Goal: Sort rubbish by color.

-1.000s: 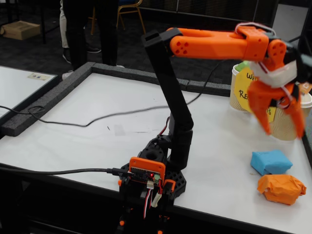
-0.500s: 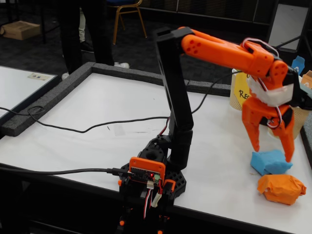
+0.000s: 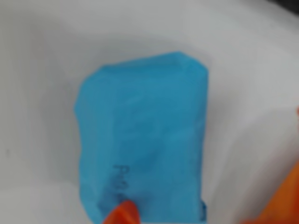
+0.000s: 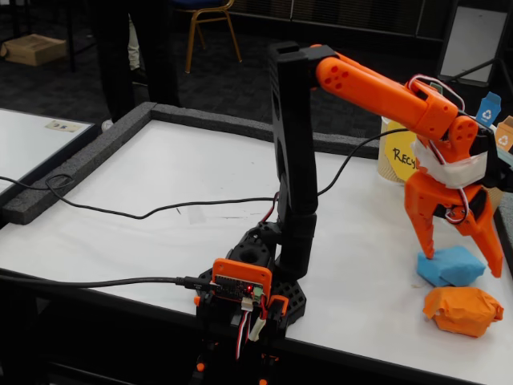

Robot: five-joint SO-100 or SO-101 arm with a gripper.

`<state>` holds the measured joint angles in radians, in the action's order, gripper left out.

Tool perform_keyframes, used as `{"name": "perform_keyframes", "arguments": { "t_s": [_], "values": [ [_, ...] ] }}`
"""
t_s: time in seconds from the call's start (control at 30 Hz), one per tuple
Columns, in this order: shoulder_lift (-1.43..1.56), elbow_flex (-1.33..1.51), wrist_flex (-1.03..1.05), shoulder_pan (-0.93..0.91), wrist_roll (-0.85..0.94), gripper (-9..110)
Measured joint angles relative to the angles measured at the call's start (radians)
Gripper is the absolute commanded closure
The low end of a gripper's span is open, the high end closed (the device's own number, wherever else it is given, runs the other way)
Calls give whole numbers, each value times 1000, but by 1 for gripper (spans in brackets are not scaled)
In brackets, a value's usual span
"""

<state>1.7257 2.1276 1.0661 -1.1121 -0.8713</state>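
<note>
The blue lump (image 4: 453,265) is seen on the white table (image 4: 160,184) near its right edge in the fixed view, with the orange lump (image 4: 463,310) lying just beside it toward the camera; no green lump can be made out in either view. The gripper (image 4: 466,263) is held half open, pointing down, with one finger set at the left side of the blue lump and the other at its right side, so the lump is straddled but not yet pinched. In the wrist view the blue lump (image 3: 142,140) fills most of the picture, and an orange fingertip (image 3: 122,213) is seen over its near edge. The lump appears to be crumpled paper wrapping, so it is judged light, soft and easily dented, with little risk of damage from squeezing. Its papery surface is likely to offer fair grip, though a loose fold could slip. It is best taken across its narrower width, near the middle, and squeezed until the paper gives. Behind the arm, a yellow sign (image 4: 401,156) and tagged paper cups (image 4: 497,172) are partly visible.
</note>
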Motion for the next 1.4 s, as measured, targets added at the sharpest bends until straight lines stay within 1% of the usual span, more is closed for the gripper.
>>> {"name": "perform_keyframes", "arguments": {
  "t_s": [0.13, 0.2, 0.3, 0.4, 0.67, 0.83, 1.13, 1.4],
  "values": [
    [-23, -5, -46, 6, 0, 70],
    [-32, -17, -37, 6, 0, 70],
    [-63, -78, 32, 8, -2, 70],
    [-69, -140, 144, 8, -2, 70],
    [-87, -322, 333, 9, -2, 72],
    [-87, -342, 328, 23, -9, 72],
    [-95, -307, 250, 104, -40, 70],
    [-170, -293, 195, 110, -40, 69]
  ]
}}
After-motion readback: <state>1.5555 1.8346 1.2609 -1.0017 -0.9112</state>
